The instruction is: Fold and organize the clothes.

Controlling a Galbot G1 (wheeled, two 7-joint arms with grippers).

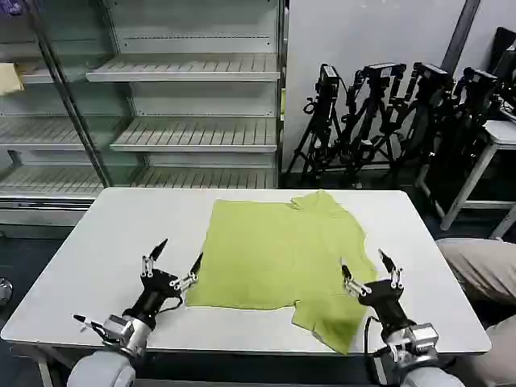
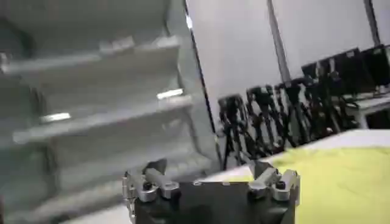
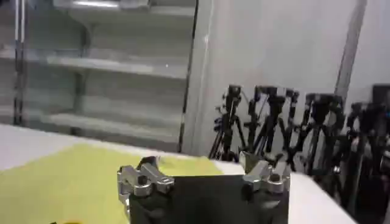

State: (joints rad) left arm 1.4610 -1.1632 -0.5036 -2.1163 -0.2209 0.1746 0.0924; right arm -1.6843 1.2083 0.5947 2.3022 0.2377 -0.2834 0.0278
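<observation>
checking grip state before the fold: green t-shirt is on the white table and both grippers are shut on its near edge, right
Not quite. In the head view both the left gripper and the right gripper are open, hovering at the green T-shirt's near edge on the white table.

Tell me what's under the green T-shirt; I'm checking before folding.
The T-shirt lies on the white table; whatever the cloth covers is hidden.
</observation>
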